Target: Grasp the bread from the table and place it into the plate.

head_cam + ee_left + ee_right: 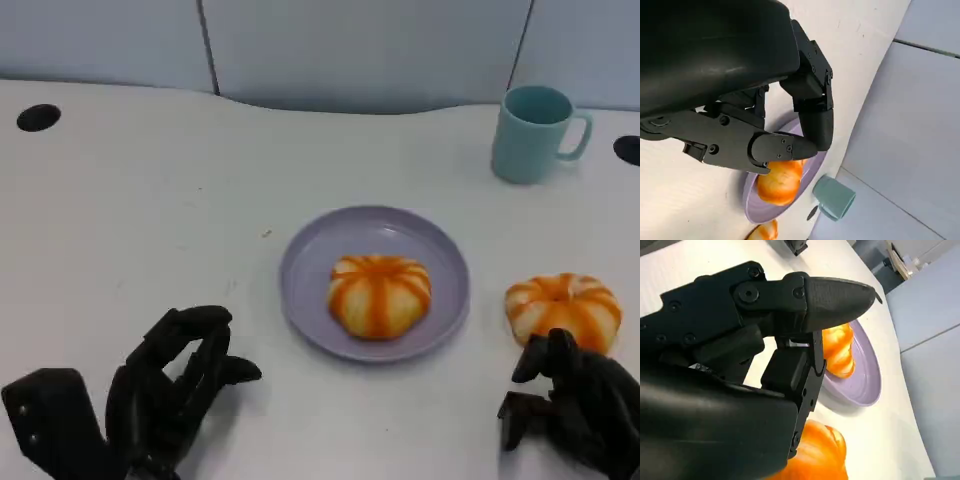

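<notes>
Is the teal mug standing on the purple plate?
No: in the head view the teal mug stands on the table beyond the purple plate, apart from it; the plate holds one bread.

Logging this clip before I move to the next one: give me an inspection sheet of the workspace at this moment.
Surface: white table, two dark round holes near its far corners.
Job's things: lilac plate at centre with one orange-striped bread on it; second bread on the table to the plate's right.
Clutter: teal mug, upright, far right.
Robot hands: left robot hand holds nothing, fingers curled over bare table left of the plate; right robot hand just in front of the second bread, fingers at its near edge, grasp not confirmed.
Cables: nothing seen.
Surroundings: pale panel wall behind the table.
</notes>
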Robot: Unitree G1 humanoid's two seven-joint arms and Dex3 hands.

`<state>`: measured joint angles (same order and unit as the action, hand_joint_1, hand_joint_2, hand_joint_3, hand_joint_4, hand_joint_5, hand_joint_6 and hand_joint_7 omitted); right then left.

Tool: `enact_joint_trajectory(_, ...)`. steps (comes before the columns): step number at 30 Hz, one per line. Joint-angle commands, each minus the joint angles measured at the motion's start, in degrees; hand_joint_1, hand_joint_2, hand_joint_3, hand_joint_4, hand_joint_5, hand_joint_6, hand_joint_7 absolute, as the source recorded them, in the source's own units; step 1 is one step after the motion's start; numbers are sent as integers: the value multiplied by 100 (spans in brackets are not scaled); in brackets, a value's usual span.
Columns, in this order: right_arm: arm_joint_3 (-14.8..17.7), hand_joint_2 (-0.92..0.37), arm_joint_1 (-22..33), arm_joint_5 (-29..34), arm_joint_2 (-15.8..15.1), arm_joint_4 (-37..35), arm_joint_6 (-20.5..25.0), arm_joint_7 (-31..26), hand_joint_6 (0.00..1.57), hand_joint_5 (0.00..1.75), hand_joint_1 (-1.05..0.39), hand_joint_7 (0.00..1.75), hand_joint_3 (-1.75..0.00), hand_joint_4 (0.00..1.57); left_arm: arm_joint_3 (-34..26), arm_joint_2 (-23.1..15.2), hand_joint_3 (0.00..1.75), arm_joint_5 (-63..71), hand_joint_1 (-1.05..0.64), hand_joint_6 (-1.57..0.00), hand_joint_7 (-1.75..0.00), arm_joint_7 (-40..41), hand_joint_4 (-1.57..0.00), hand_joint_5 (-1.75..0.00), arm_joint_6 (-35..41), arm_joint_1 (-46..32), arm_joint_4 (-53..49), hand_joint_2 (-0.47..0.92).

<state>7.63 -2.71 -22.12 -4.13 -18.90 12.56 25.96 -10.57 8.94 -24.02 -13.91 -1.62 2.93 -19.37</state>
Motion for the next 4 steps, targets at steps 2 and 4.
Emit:
enact_joint_trajectory(2, 55, -92, 90, 44, -77, -137, 88, -37, 119, 118, -43, 106, -48, 132, -55, -40, 27, -16, -35, -61, -126, -49, -66, -157, -73, 17, 0, 92)
enact_joint_trajectory(4, 30, -92, 90, 79, -80, -142, 24, -16, 119, 117, -43, 106, -48, 132, -31, -88, 27, 50, -36, -60, -126, -78, -65, -158, -142, 34, -17, 92)
